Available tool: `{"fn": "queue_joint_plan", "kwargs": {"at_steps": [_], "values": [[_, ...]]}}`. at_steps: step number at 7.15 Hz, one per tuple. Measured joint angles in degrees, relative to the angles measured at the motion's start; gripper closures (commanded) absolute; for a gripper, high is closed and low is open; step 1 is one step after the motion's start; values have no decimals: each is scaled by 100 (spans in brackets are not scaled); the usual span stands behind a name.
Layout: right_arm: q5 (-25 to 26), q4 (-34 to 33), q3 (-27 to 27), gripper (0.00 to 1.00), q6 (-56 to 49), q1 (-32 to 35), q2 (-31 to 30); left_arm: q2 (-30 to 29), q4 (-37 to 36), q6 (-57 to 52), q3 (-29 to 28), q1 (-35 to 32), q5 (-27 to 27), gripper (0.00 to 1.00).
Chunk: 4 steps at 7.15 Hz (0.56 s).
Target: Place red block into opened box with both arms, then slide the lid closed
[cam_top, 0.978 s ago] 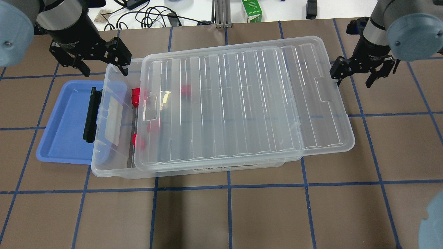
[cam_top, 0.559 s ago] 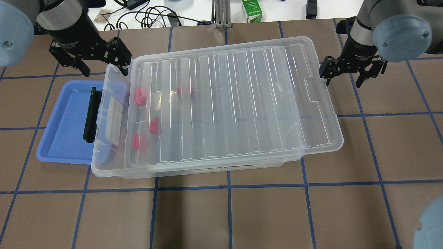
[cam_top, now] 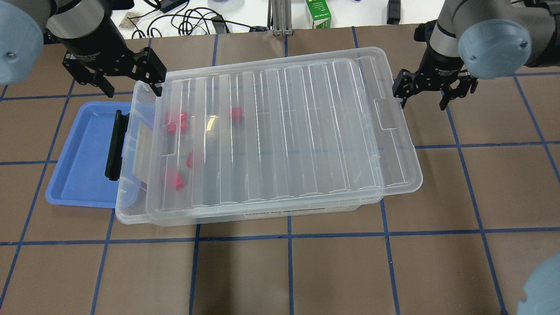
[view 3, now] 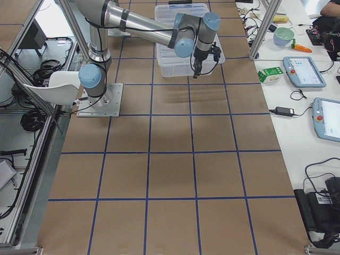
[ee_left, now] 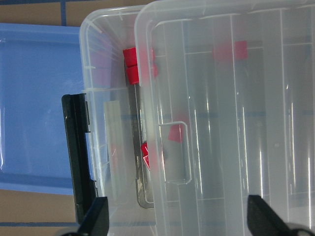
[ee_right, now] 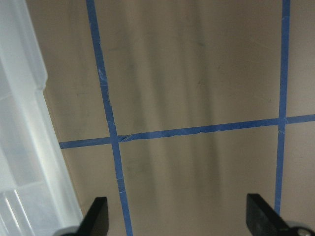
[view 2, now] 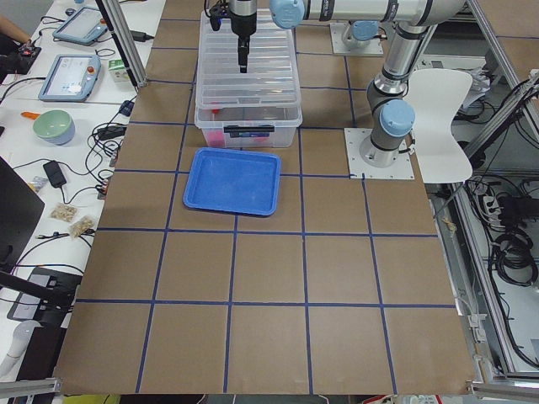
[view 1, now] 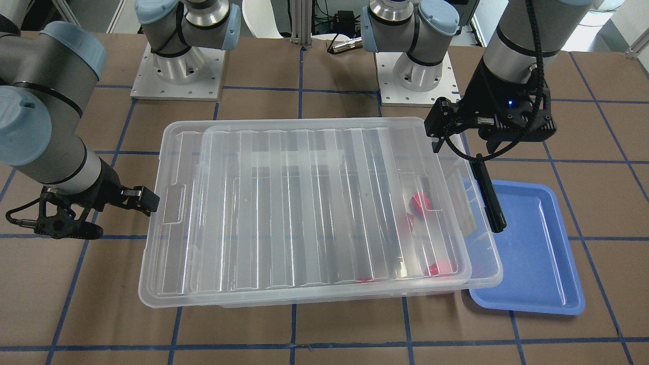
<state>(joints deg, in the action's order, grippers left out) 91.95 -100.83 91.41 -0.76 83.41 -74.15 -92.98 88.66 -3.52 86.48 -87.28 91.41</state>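
Several red blocks (cam_top: 175, 122) lie inside the clear box (cam_top: 136, 144), seen through the ribbed clear lid (cam_top: 284, 131). The lid rests on the box, leaves a strip at the black-clip end uncovered and overhangs the other end. My left gripper (cam_top: 131, 89) hangs open over the box's far corner at the clip end; in its wrist view the blocks (ee_left: 132, 64) and the clip (ee_left: 78, 157) show below. My right gripper (cam_top: 421, 104) is open at the lid's other end, one finger close against the lid edge (ee_right: 29, 123).
A blue tray (cam_top: 83, 153) lies partly under the box's clip end. Cables and a green carton (cam_top: 318, 13) sit beyond the table's far edge. Brown table with blue tape lines stretches in front of the box.
The lid has slid to the left over the box and now covers the red blocks. My right gripper moved left along with it. The left gripper has stayed put.
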Motion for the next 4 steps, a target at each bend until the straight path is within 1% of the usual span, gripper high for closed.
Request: {"fn": "queue_joint_plan", "kwargs": {"at_steps": [4], "values": [[-38,-13,-4,0,418,260,28,-1,-7,0,0,0,0,0]]}}
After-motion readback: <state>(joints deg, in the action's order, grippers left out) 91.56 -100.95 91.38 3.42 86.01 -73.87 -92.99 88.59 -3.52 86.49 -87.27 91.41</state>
